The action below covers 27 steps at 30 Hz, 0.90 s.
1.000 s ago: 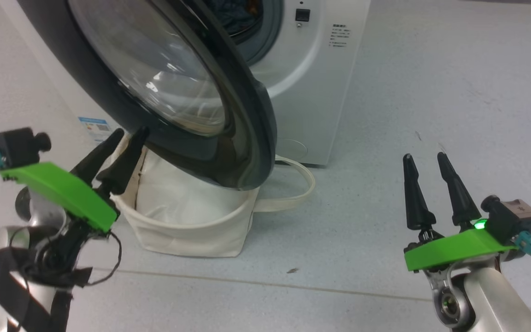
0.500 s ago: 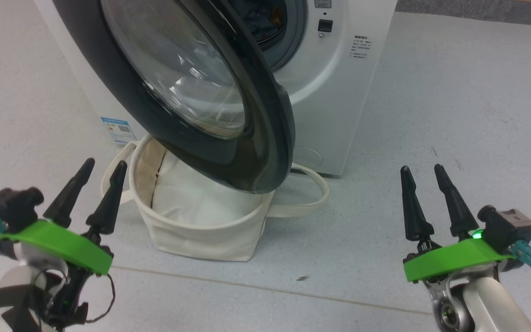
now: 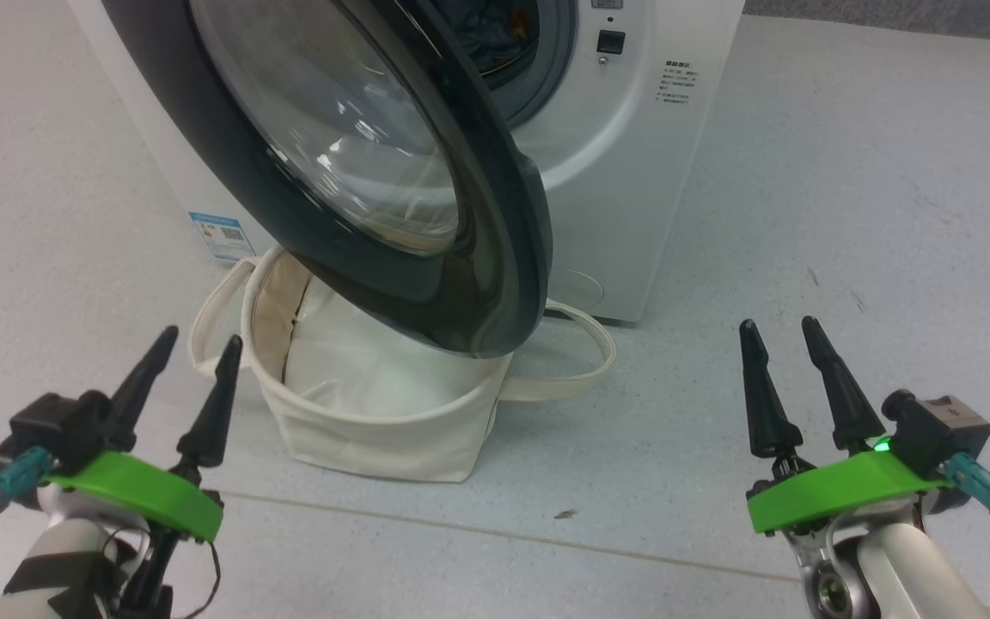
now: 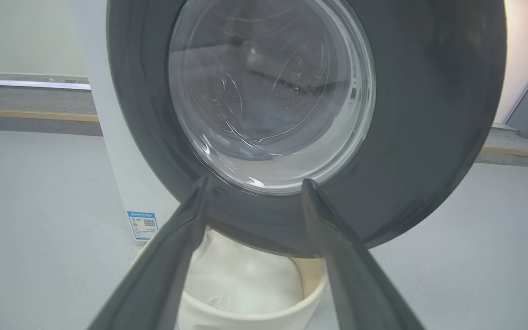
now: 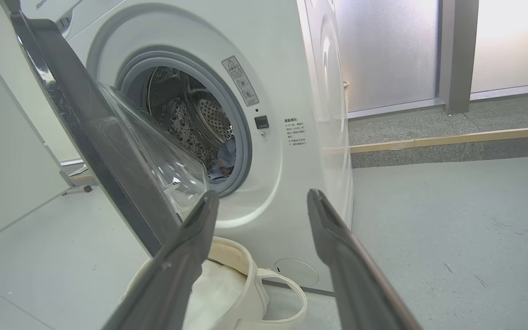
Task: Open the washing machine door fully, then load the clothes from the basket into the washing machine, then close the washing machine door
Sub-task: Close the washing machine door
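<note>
- Pulled back since a second ago, the left gripper [image 3: 203, 337] no longer has its fingers up at the lower rim of the washing machine door [image 3: 357, 155]. It now sits lower and left of the basket [image 3: 375, 438], clear of both. The head camera has shifted as well, so more of the washer front shows.
- Left gripper: its two dark fingers are spread wide with nothing between them. They point towards the door and the basket's left side.
- Right gripper [image 3: 778, 323]: it has hardly changed place. Its fingers are also spread wide and empty, over bare grey floor [image 3: 804, 215], well apart from the basket and the washing machine [image 3: 624, 172].
- The door stands partly open, swung out from the front of the machine. In the head view its black lower rim overlaps the basket's top.
- The clothes [image 5: 226, 160] are inside the steel drum [image 5: 186, 114], a light blue fold low in the opening behind the grey rubber ring.
- The cream basket sits on the floor just in front of the machine, below the door. It is empty, with a plain white lining, and one loop handle [image 3: 585, 344] lies out to its right.
- A small blue label [image 3: 218, 236] marks the washer's lower corner, just behind the basket.
</note>
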Motion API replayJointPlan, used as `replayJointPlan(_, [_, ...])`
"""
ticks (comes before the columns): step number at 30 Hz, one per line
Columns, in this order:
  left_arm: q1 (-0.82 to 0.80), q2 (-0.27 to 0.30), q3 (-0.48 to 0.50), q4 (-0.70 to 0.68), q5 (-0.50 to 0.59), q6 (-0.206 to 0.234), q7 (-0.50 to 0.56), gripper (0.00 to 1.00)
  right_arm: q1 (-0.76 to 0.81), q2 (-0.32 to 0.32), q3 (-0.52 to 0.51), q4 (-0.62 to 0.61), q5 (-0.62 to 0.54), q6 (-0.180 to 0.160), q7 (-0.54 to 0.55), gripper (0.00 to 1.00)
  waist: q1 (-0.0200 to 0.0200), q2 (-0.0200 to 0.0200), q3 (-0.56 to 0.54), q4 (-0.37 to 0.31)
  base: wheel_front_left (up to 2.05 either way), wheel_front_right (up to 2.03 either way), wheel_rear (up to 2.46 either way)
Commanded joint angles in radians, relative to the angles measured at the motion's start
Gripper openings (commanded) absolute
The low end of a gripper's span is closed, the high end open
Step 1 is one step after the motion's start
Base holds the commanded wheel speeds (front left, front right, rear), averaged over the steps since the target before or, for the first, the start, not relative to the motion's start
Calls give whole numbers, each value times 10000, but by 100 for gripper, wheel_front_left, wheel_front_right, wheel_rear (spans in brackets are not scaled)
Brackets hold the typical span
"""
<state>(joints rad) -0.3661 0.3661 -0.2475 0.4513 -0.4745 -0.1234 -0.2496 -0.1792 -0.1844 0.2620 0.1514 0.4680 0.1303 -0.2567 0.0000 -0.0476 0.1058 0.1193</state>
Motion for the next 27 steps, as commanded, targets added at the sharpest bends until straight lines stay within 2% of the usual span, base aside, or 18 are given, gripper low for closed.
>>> replayJointPlan(1, [-195,273,598,-339,121,-1,-116,100,-139,-115,164,-278,18,4,-51,100,0,0,16,-3,0,0,0])
replayJointPlan(13, [47,-138,1327,-567,705,-64,-121,100,-52,-184,221,-275,25,4,-51,100,0,0,-82,-22,0,0,0])
replayJointPlan(23, [255,-265,1242,-642,642,-71,-121,100,61,-256,429,-210,225,4,-51,100,0,0,-311,14,0,0,0])
replayJointPlan(25, [281,-269,1235,-648,619,-71,-121,100,74,-289,492,-206,290,4,-51,2,0,0,-351,37,0,0,0])
replayJointPlan(27, [308,-298,1255,-639,552,-71,-121,100,88,-327,595,-232,342,4,-51,0,0,0,-399,86,0,0,0])
